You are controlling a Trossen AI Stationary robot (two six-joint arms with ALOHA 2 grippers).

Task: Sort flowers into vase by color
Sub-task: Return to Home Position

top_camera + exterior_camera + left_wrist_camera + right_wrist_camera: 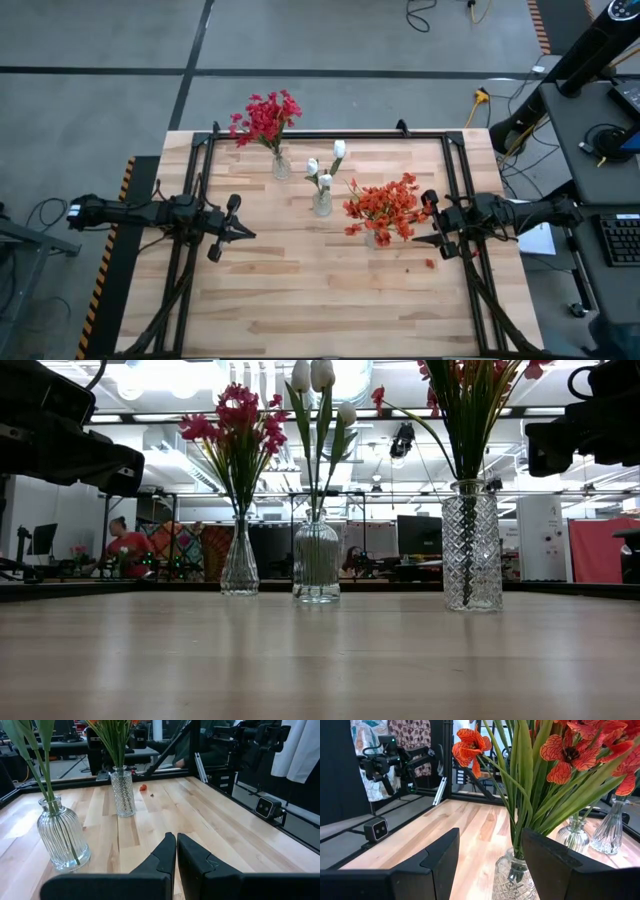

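Robotics laboratory in an open-plan industrial hall. Evidence: pale wooden table (300,290) boxed by a black metal frame (330,132) that carries two dark robot arms (130,212). Grey concrete floor (100,60) around the table, with loose cables (420,15) and hazard-striped tape (125,180). Desk with keyboard (622,240) just right of the table. Beyond the table: monitors (420,538), ceiling lights (130,385), and a person (125,545) in a red top at a workstation.
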